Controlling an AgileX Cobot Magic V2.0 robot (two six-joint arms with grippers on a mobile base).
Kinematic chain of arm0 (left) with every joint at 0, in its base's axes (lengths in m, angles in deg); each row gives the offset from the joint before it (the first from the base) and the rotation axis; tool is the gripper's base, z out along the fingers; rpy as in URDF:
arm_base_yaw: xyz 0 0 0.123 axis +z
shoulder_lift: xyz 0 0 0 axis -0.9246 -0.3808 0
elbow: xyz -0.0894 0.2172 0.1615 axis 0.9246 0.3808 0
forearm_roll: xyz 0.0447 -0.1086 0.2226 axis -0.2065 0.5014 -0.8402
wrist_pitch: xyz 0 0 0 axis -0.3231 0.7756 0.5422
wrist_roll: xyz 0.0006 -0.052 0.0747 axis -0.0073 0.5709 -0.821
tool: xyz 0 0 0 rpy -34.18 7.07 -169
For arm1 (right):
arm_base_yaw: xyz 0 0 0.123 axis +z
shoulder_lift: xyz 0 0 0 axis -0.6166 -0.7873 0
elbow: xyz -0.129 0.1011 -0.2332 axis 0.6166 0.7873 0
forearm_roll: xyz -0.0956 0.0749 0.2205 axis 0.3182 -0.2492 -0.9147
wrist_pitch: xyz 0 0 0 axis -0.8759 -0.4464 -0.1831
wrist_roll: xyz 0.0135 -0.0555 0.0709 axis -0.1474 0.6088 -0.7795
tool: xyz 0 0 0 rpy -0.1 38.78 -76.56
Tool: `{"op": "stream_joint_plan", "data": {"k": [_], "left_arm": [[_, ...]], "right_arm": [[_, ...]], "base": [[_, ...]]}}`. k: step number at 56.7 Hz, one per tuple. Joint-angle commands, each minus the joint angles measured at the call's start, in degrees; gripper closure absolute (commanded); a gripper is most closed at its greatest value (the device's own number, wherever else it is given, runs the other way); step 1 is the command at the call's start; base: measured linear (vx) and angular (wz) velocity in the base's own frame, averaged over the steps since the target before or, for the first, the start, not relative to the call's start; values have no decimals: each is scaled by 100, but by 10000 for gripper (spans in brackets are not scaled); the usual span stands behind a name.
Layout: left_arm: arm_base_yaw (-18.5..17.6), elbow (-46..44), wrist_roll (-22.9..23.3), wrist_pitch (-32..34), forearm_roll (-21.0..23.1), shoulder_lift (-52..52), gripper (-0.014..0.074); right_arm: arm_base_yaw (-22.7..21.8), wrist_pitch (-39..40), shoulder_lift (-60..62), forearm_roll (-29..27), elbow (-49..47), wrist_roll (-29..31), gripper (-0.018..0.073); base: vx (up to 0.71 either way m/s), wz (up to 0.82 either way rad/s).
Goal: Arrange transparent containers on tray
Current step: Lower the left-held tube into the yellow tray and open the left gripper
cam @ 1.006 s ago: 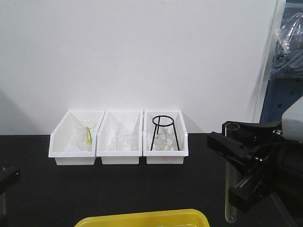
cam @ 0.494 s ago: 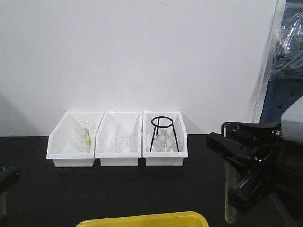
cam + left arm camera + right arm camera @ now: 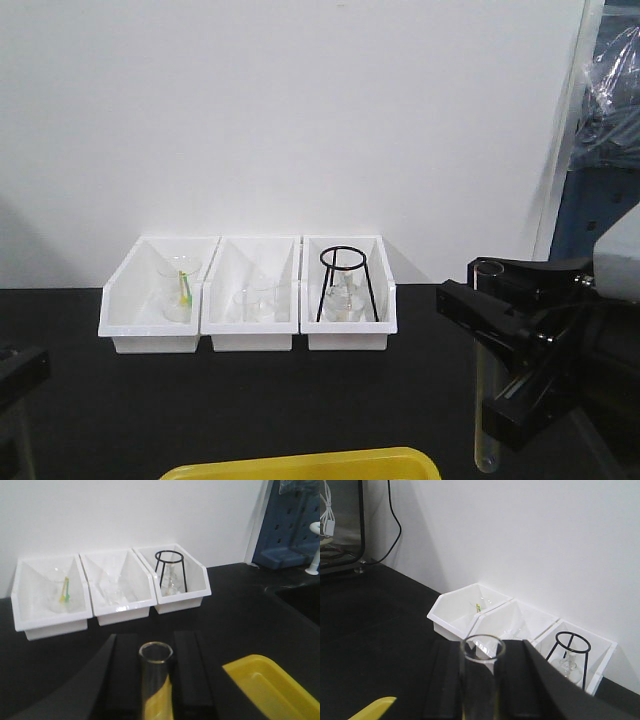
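blocked: white bins (image 3: 250,300) along wall (image 3: 300,120) | open: tabletop (image 3: 300,400) between bins and tray (image 3: 300,463)

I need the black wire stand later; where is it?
In the front view, the black wire stand stands inside the rightmost white bin of three, against the wall.

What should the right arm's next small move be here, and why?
Probably carry the right pincer inward toward the yellow tray and start tilting its test tube toward flat. The tube hangs upright, clamped in its upper part, off to the tray's right side and not yet over it.
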Motion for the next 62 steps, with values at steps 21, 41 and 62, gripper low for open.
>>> {"op": "stream_joint_plan", "data": {"k": [21,41,62], "left_arm": [[-43,-837,-1690,-626,3703,-2332,597],[-43,-1602,-1907,-597,4008,-4536,597],[-43,-1602,-1741,-437,4008,-5316,572]], "right_arm": [[-24,-17,51,-105,-180,-215,571],[-24,-17,51,-58,-180,-207,571],[-24,-17,51,-58,-180,-207,571]], "base": [[0,0],[0,0],[0,0]]}}
